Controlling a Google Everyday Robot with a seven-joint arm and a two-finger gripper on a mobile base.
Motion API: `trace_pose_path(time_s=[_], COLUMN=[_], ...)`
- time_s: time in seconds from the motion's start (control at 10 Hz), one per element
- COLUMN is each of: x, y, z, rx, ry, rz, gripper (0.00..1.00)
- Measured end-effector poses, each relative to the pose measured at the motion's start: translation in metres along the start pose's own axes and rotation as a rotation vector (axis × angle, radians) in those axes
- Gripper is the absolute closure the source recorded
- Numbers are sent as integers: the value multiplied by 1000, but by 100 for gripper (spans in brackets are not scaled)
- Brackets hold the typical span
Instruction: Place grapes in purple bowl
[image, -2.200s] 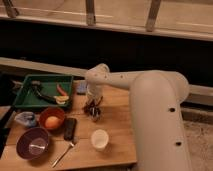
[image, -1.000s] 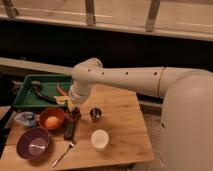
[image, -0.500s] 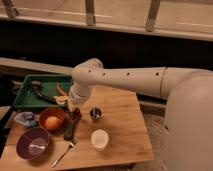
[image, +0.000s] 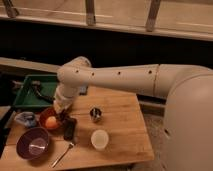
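Grapes (image: 70, 129) show dark and elongated against the table (image: 125, 131), just right of the purple bowl (image: 24, 146) and slightly behind it, not in it. Gripper (image: 64, 114) is up off the table, fingers together; it may be pinching the bunch, hard to say in this dim view. Bowl looks empty.

Progress: late. Getting the bunch into the bowl and release are left.

Counts: one grape bunch, one purple bowl, one orange bowl (image: 43, 114) with one orange (image: 52, 123), one metal cup (image: 95, 114), one white cup (image: 99, 139), one spoon (image: 62, 154), one green tray (image: 30, 95).

Glossy purple bowl (image: 23, 145), green tray (image: 24, 96), orange fruit (image: 51, 123).
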Motion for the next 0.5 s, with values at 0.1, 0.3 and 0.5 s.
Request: trace_pose_path(time_s=[0.1,0.3,0.5], x=[-9,-16,-20], y=[18,48,79], z=[7,17,19], rx=[-40,-119,-159], ry=[0,5,6], rz=[-51,-143,-225], gripper=[100,100,100])
